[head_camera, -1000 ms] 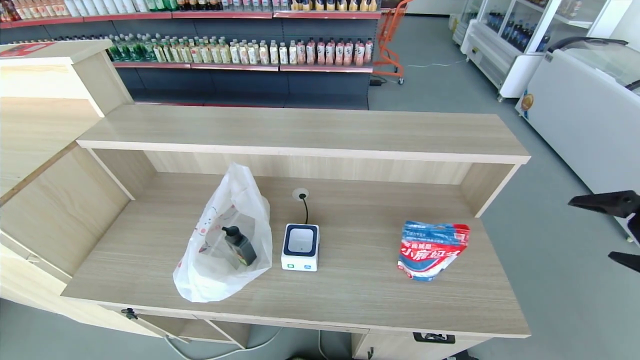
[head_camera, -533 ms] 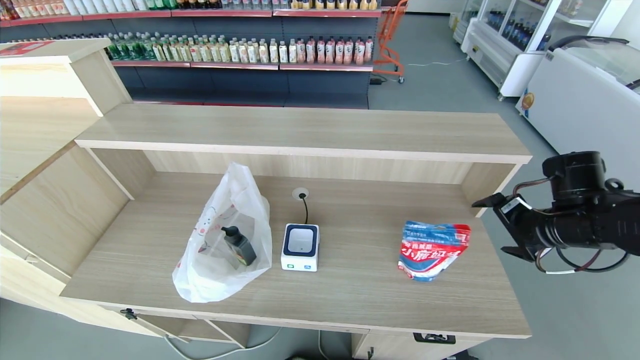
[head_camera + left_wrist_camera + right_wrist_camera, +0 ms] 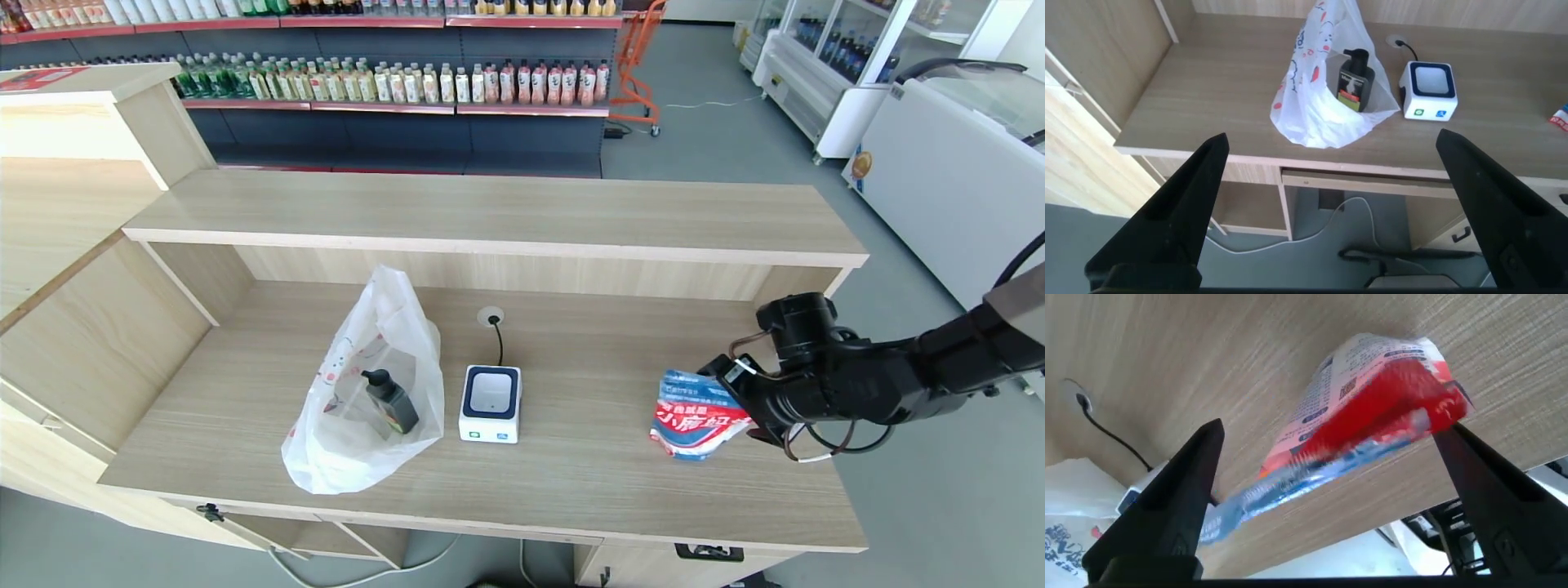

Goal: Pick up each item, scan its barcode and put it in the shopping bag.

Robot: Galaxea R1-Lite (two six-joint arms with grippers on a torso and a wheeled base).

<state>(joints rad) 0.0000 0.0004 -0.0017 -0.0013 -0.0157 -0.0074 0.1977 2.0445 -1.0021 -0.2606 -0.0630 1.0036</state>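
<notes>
Snack pouch (image 3: 694, 416) — lay flat on the counter (image 3: 571, 482), well right of the scanner (image 3: 490, 403). Was flanked at its right edge by the right end effector (image 3: 735, 400), spread wide, not clamped. Pump bottle (image 3: 390, 400) stood inside the shopping bag (image 3: 351, 441), just left of the scanner. Left end effector (image 3: 1331, 147) — hung wide apart off the counter's front.

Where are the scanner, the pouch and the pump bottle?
scanner (image 3: 491, 395), head view, its top window.
pouch (image 3: 692, 418), head view, its red printed front.
pump bottle (image 3: 396, 408), head view, its dark body.
</notes>
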